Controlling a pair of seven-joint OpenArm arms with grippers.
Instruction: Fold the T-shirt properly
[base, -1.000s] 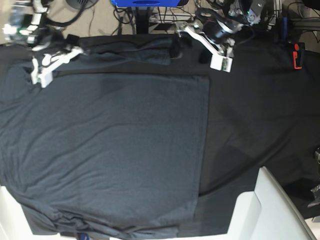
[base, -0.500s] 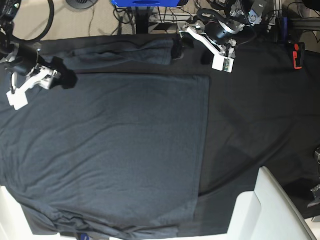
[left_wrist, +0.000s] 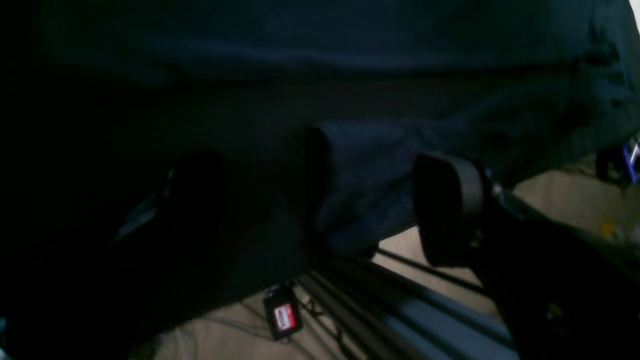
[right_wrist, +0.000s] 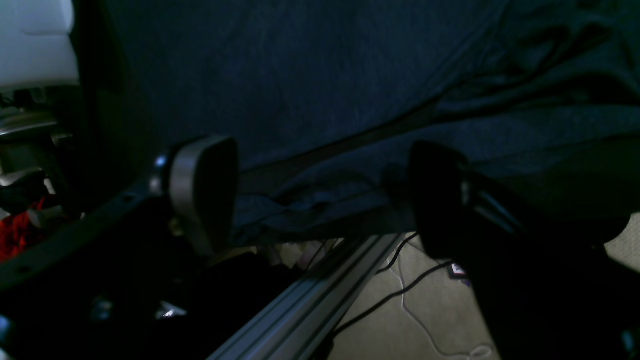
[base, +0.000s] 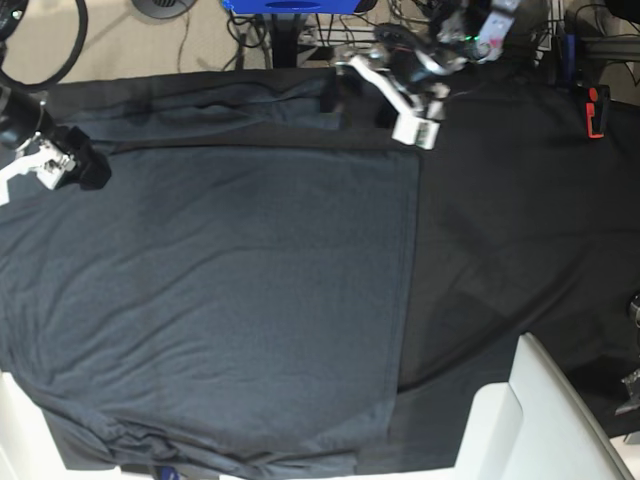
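One T-shirt (base: 220, 300), charcoal grey and faintly heathered, lies spread flat over most of the table's left and middle in our base view, its straight edge running down near the middle and a folded sleeve band lying along the far edge. We see it resting on the smoother black tablecloth (base: 500, 230), which stays bare on the right side. Our right gripper (base: 50, 168) sits over the shirt's far left edge; in its wrist view the jaws stand wide apart with a rumpled hem between them, touching neither. Our left gripper (base: 355, 100) hangs at the far edge beside the sleeve band, jaws likewise apart and holding nothing. Near the front right corner we see a white panel (base: 545, 420).
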